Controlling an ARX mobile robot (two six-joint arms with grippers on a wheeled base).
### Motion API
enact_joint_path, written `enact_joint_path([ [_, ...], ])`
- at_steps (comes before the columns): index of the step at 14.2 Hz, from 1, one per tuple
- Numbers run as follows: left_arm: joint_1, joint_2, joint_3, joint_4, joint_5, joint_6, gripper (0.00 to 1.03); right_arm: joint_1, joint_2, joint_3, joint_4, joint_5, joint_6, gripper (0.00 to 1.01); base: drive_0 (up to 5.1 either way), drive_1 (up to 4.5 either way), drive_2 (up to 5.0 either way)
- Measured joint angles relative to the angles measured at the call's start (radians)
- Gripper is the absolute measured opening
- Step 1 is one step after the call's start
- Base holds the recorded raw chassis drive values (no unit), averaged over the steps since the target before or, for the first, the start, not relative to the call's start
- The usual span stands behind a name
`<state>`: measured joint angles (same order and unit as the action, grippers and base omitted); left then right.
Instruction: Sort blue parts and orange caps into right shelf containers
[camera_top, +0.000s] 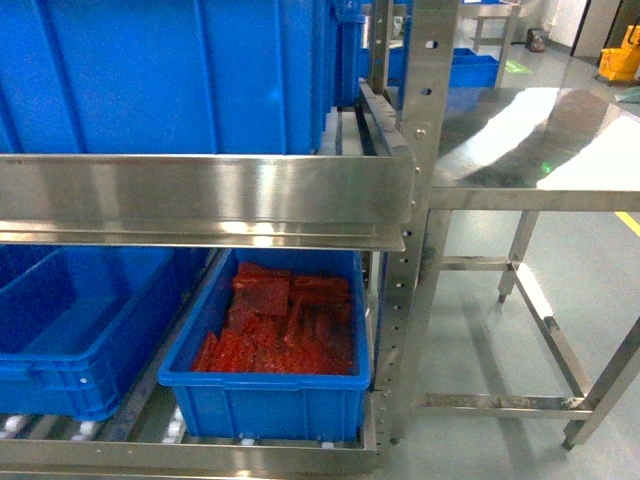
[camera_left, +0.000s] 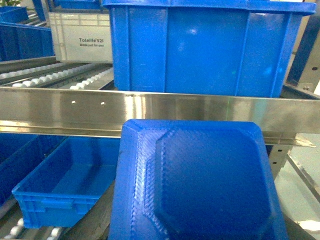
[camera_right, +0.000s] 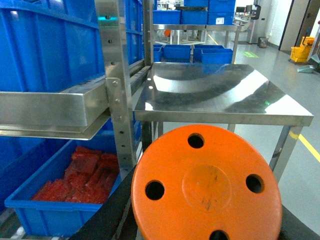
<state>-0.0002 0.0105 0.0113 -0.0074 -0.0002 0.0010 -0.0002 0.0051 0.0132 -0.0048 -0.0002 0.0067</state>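
Two parts fill the wrist views: a blue part (camera_left: 200, 185), octagonal, ridged print texture, and an orange cap (camera_right: 207, 185), a flat disc with holes. Both look light, stiff, slick plastic; edges seem the best hold. Each gripper most likely holds its part. Blue crates (camera_top: 265, 385) sit on the lower shelf (camera_top: 200, 455).

floor: glossy grey (camera_top: 480, 330) | furniture: stainless steel bench (camera_top: 540, 140), steel roller shelf rack (camera_top: 200, 190) | far corner: yellow mop bucket (camera_top: 622, 55) | light: bright overhead glare
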Motion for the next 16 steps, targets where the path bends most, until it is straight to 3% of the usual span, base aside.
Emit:
enact_joint_path([
  [16, 0.000, 0.000, 0.000, -0.001, 0.000, 0.000, 0.41, 0.000, 0.000, 0.000, 0.001, 0.000, 0.000, 0.45, -4.9, 1.53, 3.2],
])
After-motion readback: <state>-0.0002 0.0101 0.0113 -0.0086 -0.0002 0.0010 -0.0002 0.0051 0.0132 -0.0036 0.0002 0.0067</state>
